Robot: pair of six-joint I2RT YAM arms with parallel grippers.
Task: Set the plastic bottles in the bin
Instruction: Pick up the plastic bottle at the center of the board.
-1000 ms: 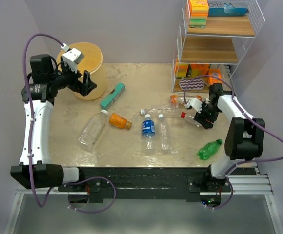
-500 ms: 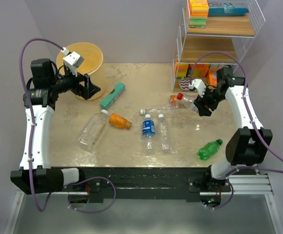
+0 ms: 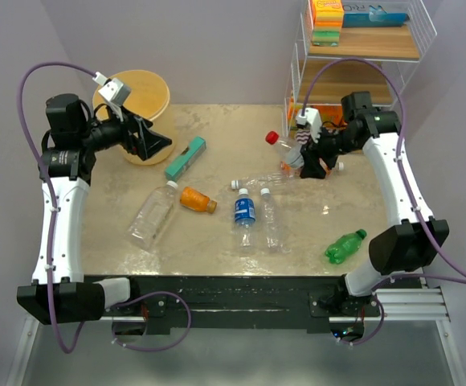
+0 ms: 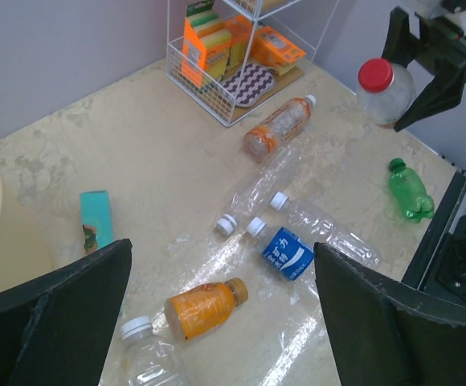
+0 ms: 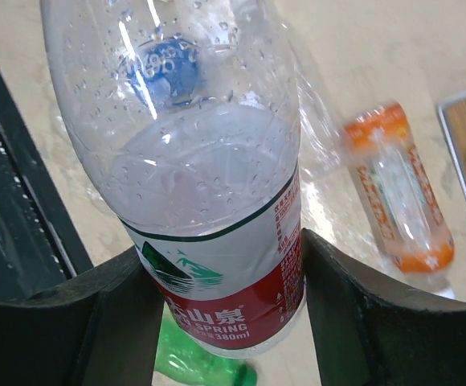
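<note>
The right gripper (image 3: 308,158) pinches the red-labelled bottle (image 5: 217,241), a clear one with a red cap. Its two dark fingers (image 5: 96,322) press on the label from both sides. This bottle is in the air above the table (image 3: 217,129), tilted, with the cap pointing towards the left side. It hangs in front of the white wire rack (image 3: 353,80) and is well apart from the bin (image 3: 165,103), which stands at the far left corner of the table.

The left gripper (image 3: 154,143) hangs just in front of the bin. Its jaws are spread wide and nothing is between them.

The other bottles all lie on their sides on the table. An orange bottle with a white cap (image 4: 277,129) lies near the foot of the rack, below the lifted bottle. A crushed clear bottle (image 3: 257,182) lies just beside it, towards the middle. The blue-labelled bottle (image 3: 244,211) and a slim clear bottle (image 3: 270,221) lie side by side in the middle of the table. A short orange bottle (image 3: 197,199) lies to their left, and a large clear bottle (image 3: 153,215) lies next to it, nearer to the left arm. The green bottle (image 3: 345,245) lies alone near the base of the right arm. A teal box (image 3: 185,157) lies flat between the bin and the middle bottles, near the bin
</note>
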